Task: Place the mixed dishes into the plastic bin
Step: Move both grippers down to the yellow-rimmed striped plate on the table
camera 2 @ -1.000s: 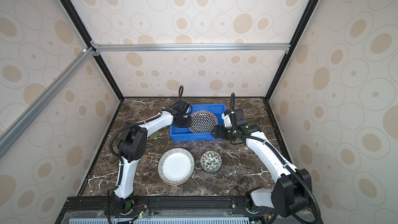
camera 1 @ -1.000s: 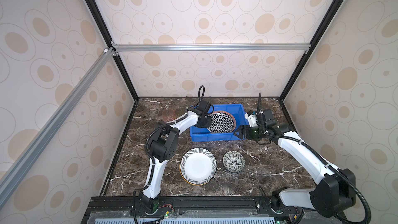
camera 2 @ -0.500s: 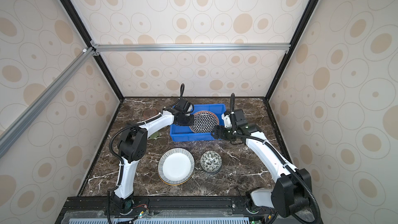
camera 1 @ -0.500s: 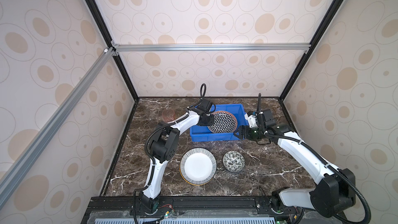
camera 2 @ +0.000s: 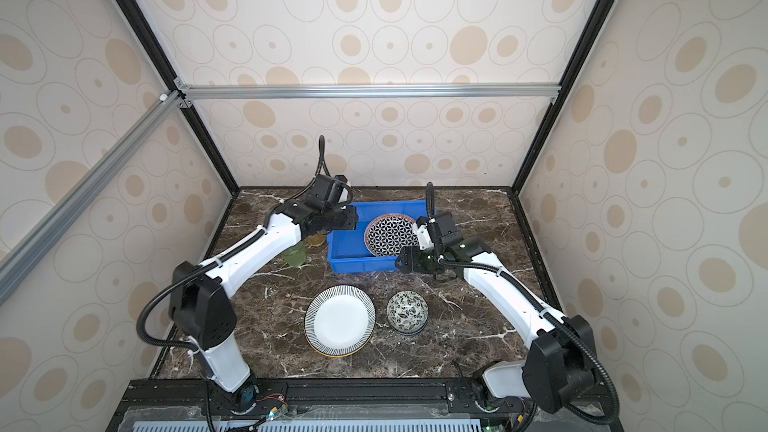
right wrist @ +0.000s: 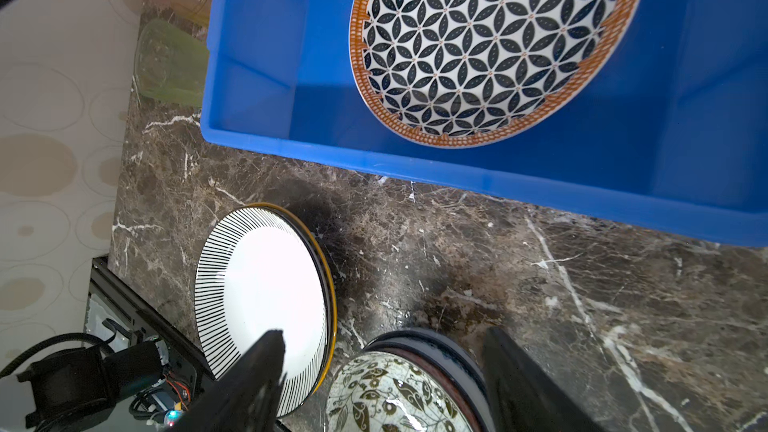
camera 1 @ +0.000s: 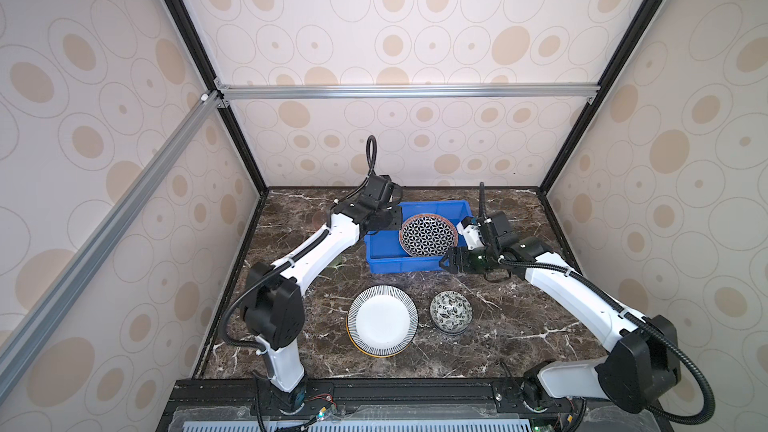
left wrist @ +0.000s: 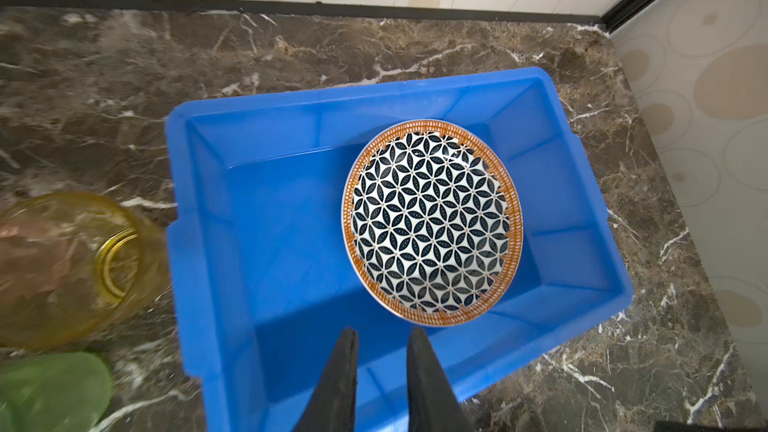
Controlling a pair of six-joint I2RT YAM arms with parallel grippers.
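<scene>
Dark marble surface: both end effectors empty near plastic bin (camera 1: 399, 263).
Over bin, left end effector (left wrist: 382, 334) barely parted, geometric plate (left wrist: 432, 222) inside; right end effector (right wrist: 384, 334) spread wide by bin's front corner, floral bowl (right wrist: 386, 401) and striped plate (right wrist: 266, 284) nearby.

Narrowly parted left fingers (left wrist: 338, 384) (holding nothing), widely spread right fingers (right wrist: 249, 384)

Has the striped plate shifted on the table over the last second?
No. The striped plate keeps its place left of the floral bowl, in front of the blue bin.
</scene>
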